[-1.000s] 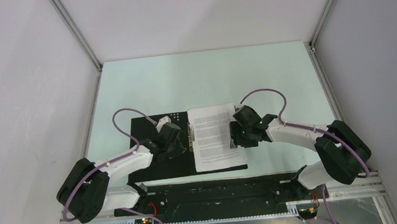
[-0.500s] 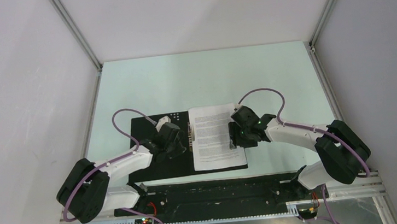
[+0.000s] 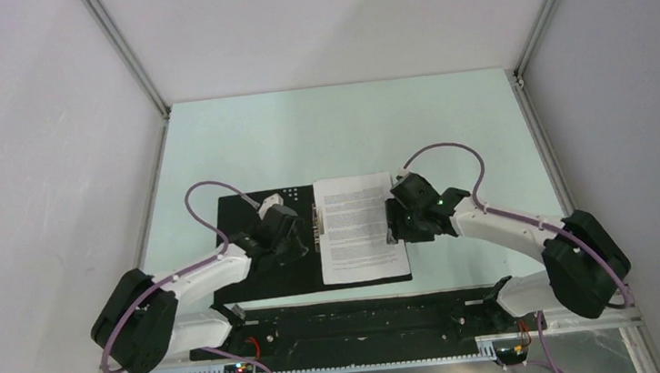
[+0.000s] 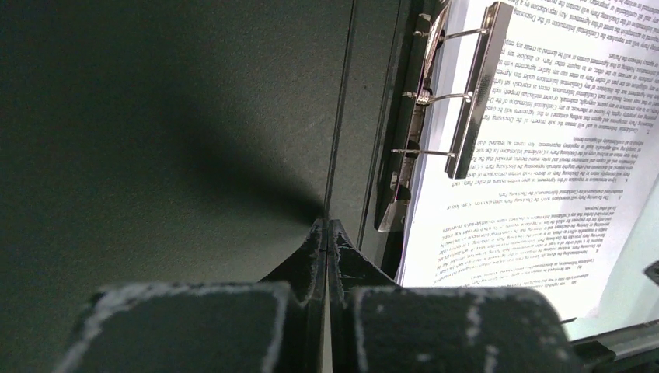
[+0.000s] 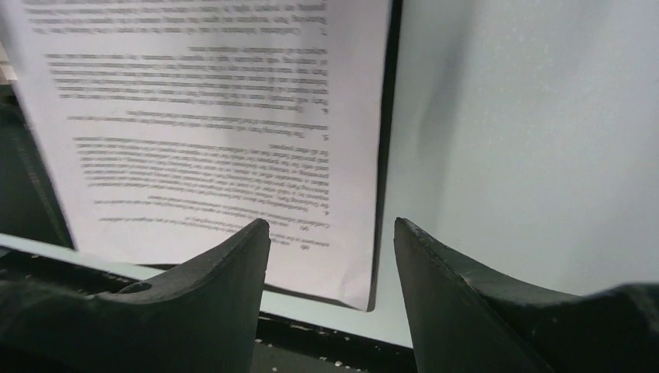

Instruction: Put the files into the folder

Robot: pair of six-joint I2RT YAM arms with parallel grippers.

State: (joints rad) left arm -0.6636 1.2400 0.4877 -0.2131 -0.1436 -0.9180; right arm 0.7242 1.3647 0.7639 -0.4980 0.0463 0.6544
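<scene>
Shows the files (image 3: 360, 227) flat on the right half of the open folder (image 3: 267, 282), left edge at the metal clip (image 4: 466, 85); cannot tell whether clamped. Finds the left gripper (image 4: 326, 229) pressed together over the black left half, and the right gripper (image 5: 330, 224) spread above the files' right edge. Hides the folder's outer face against the surface (image 3: 303, 134).

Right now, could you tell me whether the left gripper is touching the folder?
Touching. In the left wrist view the left gripper, shut, rests its tips on the folder; their shadow meets them.

Both arms reach inward; the left gripper (image 4: 326, 227) has its jaws pressed together (tips touching), the right gripper (image 5: 330, 225) has them parted.
</scene>
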